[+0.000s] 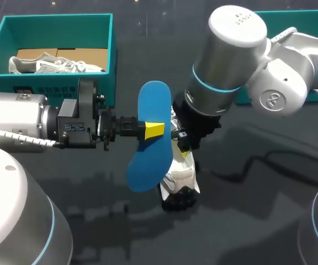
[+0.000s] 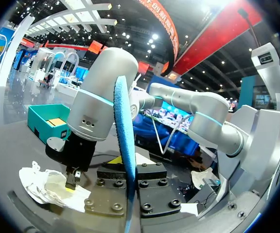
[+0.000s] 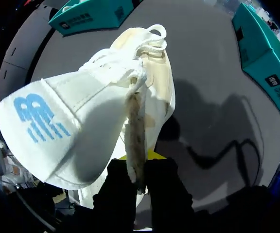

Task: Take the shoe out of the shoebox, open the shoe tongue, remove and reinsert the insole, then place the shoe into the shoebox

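Observation:
My left gripper (image 1: 154, 130) is shut on a blue insole (image 1: 149, 135), holding it above the table's middle; in the left wrist view the insole (image 2: 125, 145) stands edge-on between its fingers. My right gripper (image 1: 184, 144) is shut on the tongue of a white shoe (image 1: 180, 176), just right of the insole. In the right wrist view the shoe (image 3: 91, 116) rests on the table, its tongue with a blue logo (image 3: 38, 116) spread open. A teal shoebox (image 1: 54, 49) at the back left holds a second white shoe (image 1: 54, 65).
Another teal box (image 1: 308, 33) stands at the back right, mostly behind my right arm. The dark table (image 1: 247, 221) spreads out in front of both grippers.

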Available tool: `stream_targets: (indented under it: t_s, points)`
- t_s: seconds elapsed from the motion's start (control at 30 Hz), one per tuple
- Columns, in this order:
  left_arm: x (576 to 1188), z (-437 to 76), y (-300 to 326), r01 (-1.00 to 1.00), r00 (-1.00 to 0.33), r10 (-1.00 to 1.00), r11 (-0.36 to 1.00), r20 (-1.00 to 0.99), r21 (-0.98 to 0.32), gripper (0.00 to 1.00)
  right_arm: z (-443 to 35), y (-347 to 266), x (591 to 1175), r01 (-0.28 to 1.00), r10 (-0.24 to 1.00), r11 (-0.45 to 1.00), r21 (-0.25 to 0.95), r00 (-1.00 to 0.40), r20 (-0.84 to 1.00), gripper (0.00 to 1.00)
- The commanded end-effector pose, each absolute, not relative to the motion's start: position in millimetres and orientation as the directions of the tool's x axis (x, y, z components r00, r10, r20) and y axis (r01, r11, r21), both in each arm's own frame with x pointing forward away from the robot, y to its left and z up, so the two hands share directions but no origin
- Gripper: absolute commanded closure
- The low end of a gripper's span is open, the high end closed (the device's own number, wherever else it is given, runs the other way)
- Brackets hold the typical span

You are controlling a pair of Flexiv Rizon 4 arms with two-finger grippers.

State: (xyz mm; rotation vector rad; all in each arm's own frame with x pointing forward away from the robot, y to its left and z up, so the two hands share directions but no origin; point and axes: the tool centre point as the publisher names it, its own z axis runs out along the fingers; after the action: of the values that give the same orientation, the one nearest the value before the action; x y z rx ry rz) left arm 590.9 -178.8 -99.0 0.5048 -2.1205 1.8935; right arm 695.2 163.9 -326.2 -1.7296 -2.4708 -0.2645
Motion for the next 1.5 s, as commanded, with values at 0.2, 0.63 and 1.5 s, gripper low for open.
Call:
stream_targets:
  t_s: [0.2, 0.63, 1.5]
  points:
    - [591, -101, -182, -0.417, -0.908, -0.089, 0.091, 0.41, -0.904, 1.0, -339, 166, 692, 0.983, 0.962, 0.168, 0.076, -0.18, 0.204, 1.0]
    - [591, -101, -182, -0.417, -0.908, -0.089, 0.091, 0.41, -0.904, 1.0, -360, 172, 700, 0.985, 0.962, 0.162, 0.066, -0.173, 0.212, 1.0]
    - [591, -101, -182, -0.417, -0.908, -0.089, 0.091, 0.41, -0.904, 1.0, -367, 163, 704, 0.992, 0.956, 0.116, 0.054, -0.127, 0.264, 0.0]
